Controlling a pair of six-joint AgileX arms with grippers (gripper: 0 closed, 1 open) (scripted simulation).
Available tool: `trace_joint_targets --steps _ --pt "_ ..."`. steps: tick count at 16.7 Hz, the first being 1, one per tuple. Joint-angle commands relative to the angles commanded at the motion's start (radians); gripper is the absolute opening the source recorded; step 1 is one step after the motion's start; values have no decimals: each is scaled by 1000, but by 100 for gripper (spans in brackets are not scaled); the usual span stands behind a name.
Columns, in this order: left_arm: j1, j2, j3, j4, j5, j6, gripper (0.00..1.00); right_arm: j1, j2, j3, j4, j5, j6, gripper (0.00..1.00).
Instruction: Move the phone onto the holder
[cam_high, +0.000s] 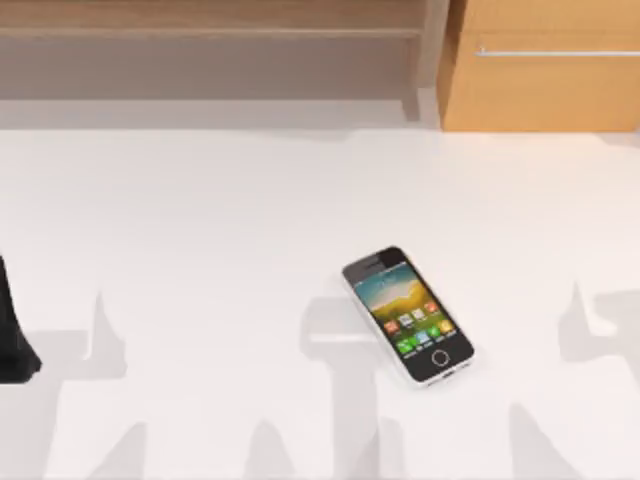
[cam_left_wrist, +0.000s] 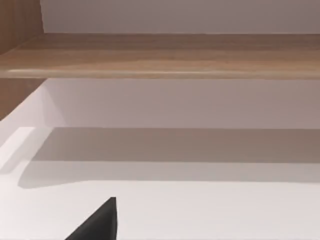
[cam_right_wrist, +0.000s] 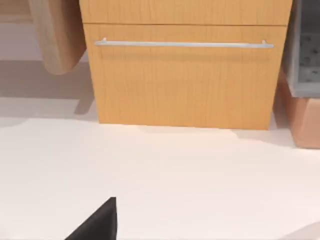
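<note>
Fingers: state of either pair cannot be told.
Phone (cam_high: 407, 314): flat on desk (cam_high: 200, 220), screen up, untouched.

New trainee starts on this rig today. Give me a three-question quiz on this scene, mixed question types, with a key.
1. True or false: the phone lies flat on the white table with its screen facing up.
2. Multiple choice: in the top view, the wooden drawer unit with the metal handle stands at the table's
A. far right
B. near left
C. centre
3. Fill in: the phone's round home button points toward the table's ____ edge, near or far.

Key
1. True. Nothing grips or touches it.
2. A
3. near
</note>
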Motion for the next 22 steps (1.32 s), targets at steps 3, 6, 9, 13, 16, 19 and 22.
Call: trace_joint_targets --steps 3,6,9,13,16,19,22 --pt "0 0 0 0 0 0 100 86 272 173 -155 13 22 100" --pt "0 0 0 0 0 0 100 177 596 355 -345 21 42 100" --pt "0 0 0 0 0 0 100 265 929 542 -539 24 59 100" --pt "0 0 0 0 0 0 100 366 1319 820 -752 16 80 100" --pt "0 0 0 0 0 0 100 425 1540 1046 -858 2 95 100" --pt "0 0 0 0 0 0 100 468 1687 1247 -912 -15 108 100" --pt "0 0 0 0 0 0 100 493 1765 1370 -928 -26 117 100"
